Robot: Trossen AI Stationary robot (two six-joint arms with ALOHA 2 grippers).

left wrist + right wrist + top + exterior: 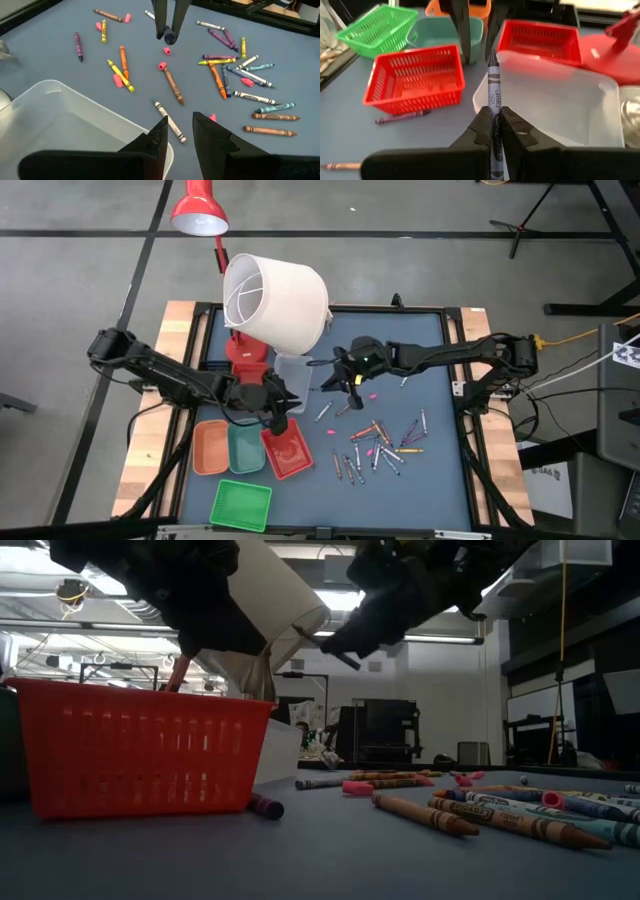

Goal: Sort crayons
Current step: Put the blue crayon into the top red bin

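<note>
While gripped, crayon [493, 95] tail hidden by right hand [495, 131].

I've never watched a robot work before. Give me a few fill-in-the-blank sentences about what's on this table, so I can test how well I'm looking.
1. The right gripper is shut on a ____ crayon.
2. That held crayon hangs above the clear ____ bin.
3. The left gripper hovers with nothing between its fingers, so it is ____.
4. The mesh basket nearest the table's front edge is ____ in colour.

Missing words: blue; plastic; empty; green
</note>
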